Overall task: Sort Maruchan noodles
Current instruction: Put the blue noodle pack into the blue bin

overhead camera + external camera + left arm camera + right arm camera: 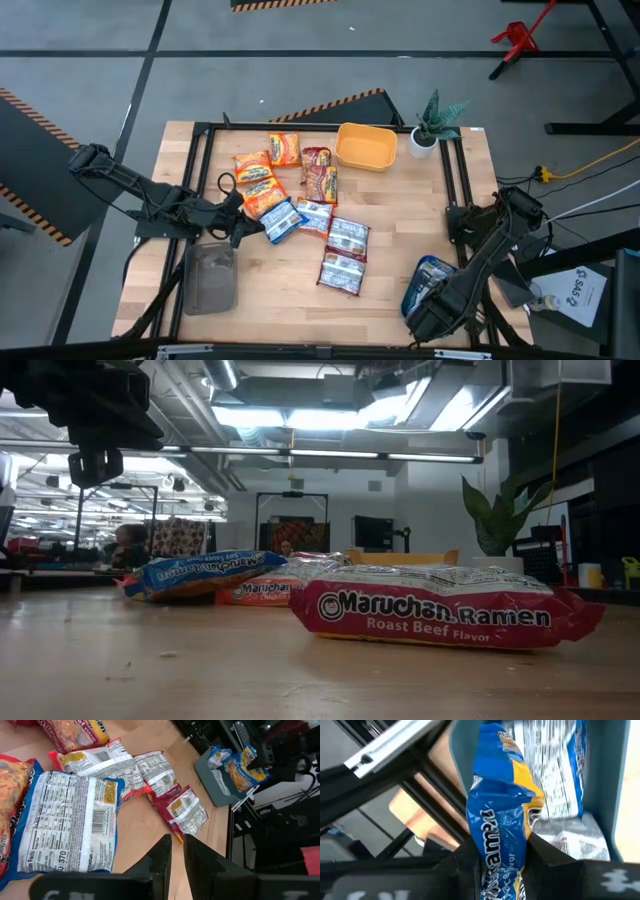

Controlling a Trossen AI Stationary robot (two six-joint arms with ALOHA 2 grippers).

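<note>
Where the overhead camera looks down, a pale wooden table (290, 290) carries a loose cluster of flat, crinkly Maruchan noodles (300, 205) near its middle: orange packets, red-and-white ones and a blue-and-white one. The left hand (243, 226) is raised just beside the blue-and-white packet (282, 221), next to a grey tray (210, 279). The right hand (428, 318) hangs over a teal tray (422, 280) at the table's near right corner. A rounded yellow bowl (365, 146) and a small potted plant (430, 125) stand at the far edge.

From table height, a glossy red packet (440, 612) marked Roast Beef Flavor lies flat in front, with a blue-edged packet (205, 572) tilted up behind it.

Seen from the left wrist, the left hand's (176, 851) dark fingers stand nearly clenched with a thin gap, holding nothing, above bare wood beside the blue-and-white packet's (70, 820) printed back. The teal tray (212, 780) shows farther off.

Seen from the right wrist, the right hand (500, 865) pinches a wrinkled blue-and-yellow packet (502, 810) upright over the smooth teal tray (620, 795), where other packets (560, 775) lie flat.
</note>
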